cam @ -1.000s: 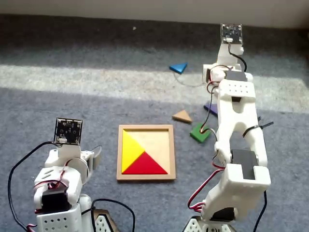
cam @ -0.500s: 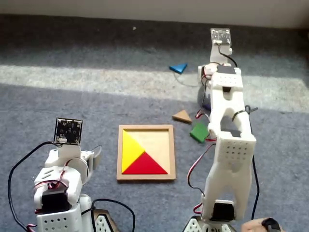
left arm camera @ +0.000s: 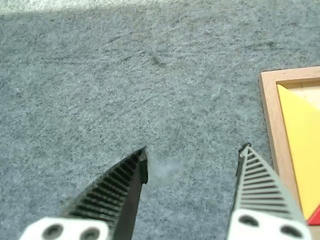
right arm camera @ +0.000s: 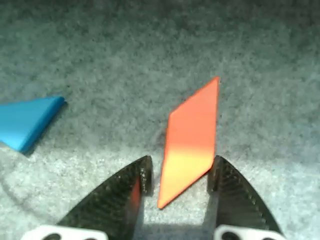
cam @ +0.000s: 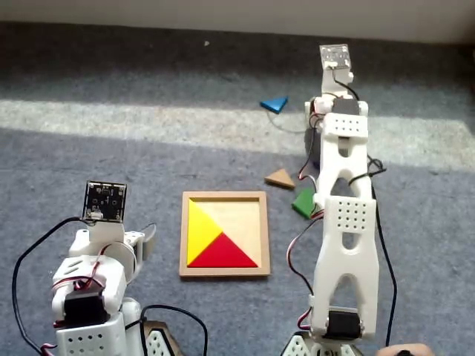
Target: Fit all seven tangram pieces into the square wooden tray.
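The square wooden tray (cam: 184,236) lies mid-table and holds a yellow triangle (cam: 199,230) and a red triangle (cam: 226,252). On the carpet beyond it lie a tan triangle (cam: 280,178), a green piece (cam: 303,202) and a blue triangle (cam: 274,104). My right arm (cam: 343,222) stretches far out past them. Its gripper (right arm camera: 180,174) is open, with one finger on each side of an orange parallelogram (right arm camera: 192,137) that lies flat; the blue triangle (right arm camera: 27,122) is beside it. My left gripper (left arm camera: 194,150) is open over bare carpet, just beside the tray's edge (left arm camera: 267,105).
Grey carpet covers the table, with a sunlit band across the far part. The right arm's body hangs over the area beside the green piece. The yellow triangle (left arm camera: 302,130) shows inside the tray near my left gripper.
The right arm has stretched farther out and swung slightly left, and now covers the purple piece seen earlier. The left arm and the tray have not moved.
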Action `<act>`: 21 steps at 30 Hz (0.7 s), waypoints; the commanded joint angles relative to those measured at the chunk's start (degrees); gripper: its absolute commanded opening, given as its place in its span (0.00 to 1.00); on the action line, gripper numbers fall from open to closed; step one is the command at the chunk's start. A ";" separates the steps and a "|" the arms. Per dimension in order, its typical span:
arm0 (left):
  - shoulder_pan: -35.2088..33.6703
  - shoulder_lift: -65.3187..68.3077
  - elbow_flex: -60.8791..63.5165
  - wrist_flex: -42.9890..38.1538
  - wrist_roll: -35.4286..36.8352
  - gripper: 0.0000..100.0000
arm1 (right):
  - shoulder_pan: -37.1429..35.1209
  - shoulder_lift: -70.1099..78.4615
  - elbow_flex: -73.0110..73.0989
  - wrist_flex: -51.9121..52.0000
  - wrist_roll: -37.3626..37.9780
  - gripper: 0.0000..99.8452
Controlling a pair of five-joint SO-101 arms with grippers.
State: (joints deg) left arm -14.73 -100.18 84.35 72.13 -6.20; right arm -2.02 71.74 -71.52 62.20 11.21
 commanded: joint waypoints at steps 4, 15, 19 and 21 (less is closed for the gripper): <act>-0.57 -0.66 -0.31 -0.70 0.18 0.29 | 0.40 0.13 -8.04 6.73 2.46 0.09; -0.57 -0.66 -0.22 -0.88 0.18 0.29 | -0.04 0.40 -24.57 23.34 2.55 0.06; -0.57 -0.66 -0.22 -0.88 0.18 0.29 | -0.22 0.13 -27.74 27.56 2.55 0.06; -0.57 -0.66 -0.22 -0.88 0.18 0.29 | -0.22 0.13 -27.91 29.14 2.55 0.06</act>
State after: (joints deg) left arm -14.73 -100.18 84.35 72.13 -6.20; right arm -2.20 73.49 -94.02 88.22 13.23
